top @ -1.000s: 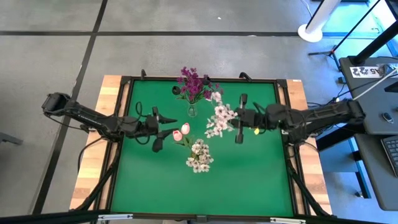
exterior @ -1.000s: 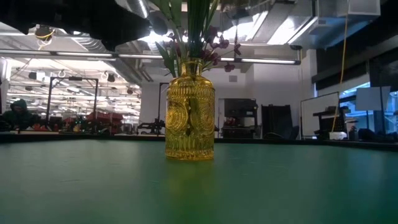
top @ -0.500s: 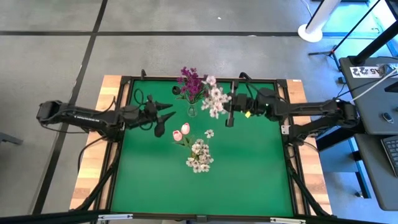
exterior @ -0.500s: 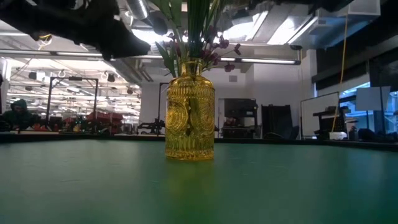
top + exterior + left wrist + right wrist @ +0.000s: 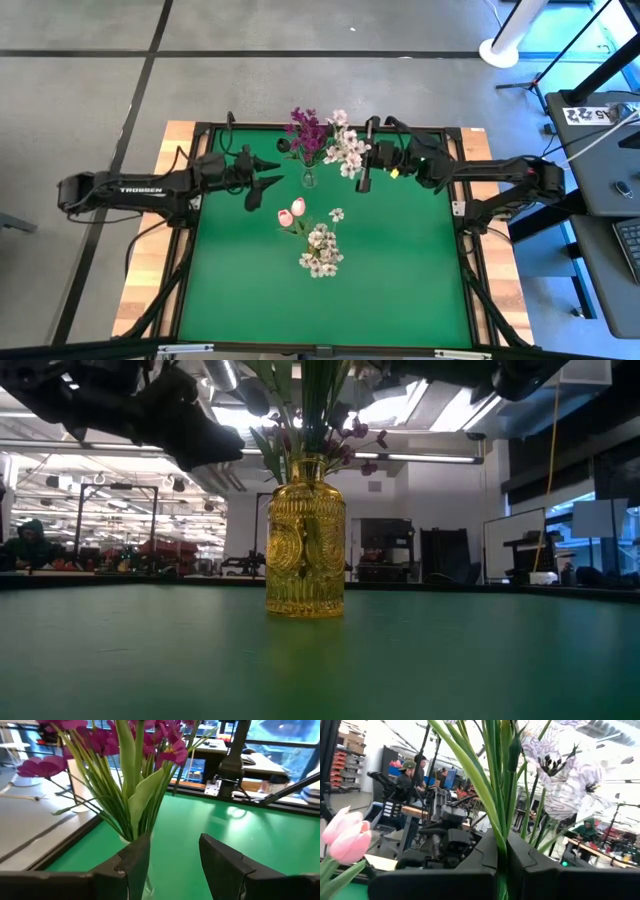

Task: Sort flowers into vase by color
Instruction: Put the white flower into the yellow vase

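One white spray (image 5: pixel 347 146), pinched in the right jaws (image 5: pixel 366 168), has risen from the table's (image 5: pixel 400 290) centre to twelve o'clock, beside the magenta vase (image 5: pixel 309 178). Left jaws (image 5: pixel 262 183) hang spread at its nine o'clock. Tulips (image 5: pixel 291 211) still await sorting.

Grey floor (image 5: pixel 90 90) around me, crossed by dark seam lines. White round post base (image 5: pixel 498 50) at the far right corner. A dark desk (image 5: pixel 600 150) to my right with a keyboard (image 5: pixel 630 245). Across the table I see an open hall: ceiling strip lights (image 5: pixel 410 458), white pipes, black office chairs (image 5: pixel 440 565), a whiteboard (image 5: pixel 510 545), a person seated at far left (image 5: pixel 28 545).
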### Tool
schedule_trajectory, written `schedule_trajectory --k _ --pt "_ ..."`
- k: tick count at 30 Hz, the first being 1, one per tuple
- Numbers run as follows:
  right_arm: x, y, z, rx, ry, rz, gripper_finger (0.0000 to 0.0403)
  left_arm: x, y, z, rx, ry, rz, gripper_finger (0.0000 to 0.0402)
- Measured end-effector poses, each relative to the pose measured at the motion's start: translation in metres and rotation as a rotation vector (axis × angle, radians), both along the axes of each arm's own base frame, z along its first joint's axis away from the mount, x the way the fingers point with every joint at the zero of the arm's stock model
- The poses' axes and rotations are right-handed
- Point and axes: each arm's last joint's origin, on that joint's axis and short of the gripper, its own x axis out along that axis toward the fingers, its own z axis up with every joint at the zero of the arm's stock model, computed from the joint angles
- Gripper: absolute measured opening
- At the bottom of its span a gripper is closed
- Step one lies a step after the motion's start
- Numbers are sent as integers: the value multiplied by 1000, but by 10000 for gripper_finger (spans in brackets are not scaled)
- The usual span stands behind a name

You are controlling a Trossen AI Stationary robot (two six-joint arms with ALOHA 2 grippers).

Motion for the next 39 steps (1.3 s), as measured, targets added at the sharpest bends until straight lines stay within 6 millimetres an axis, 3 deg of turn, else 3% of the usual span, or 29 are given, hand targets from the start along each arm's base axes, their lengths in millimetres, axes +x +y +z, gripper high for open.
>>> schedule_trajectory --k 9,17,22,26,33,39 --pt "-1 2 1 32 6 39 7 -2 5 -2 -21 16 -32 167" --pt "-33 16 17 118 147 31 7 -2 3 -5 -67 36 -32 167" --pt "-67 38 41 156 118 109 7 -1 -1 -5 -78 27 -53 167" --pt "-81 60 47 179 126 206 7 1 -6 -4 -100 15 -78 167" --pt "-77 97 38 185 219 328 7 5 -25 -1 -146 -26 -201 167" --pt "-68 130 26 171 271 401 7 9 -52 7 -181 -49 -346 167"
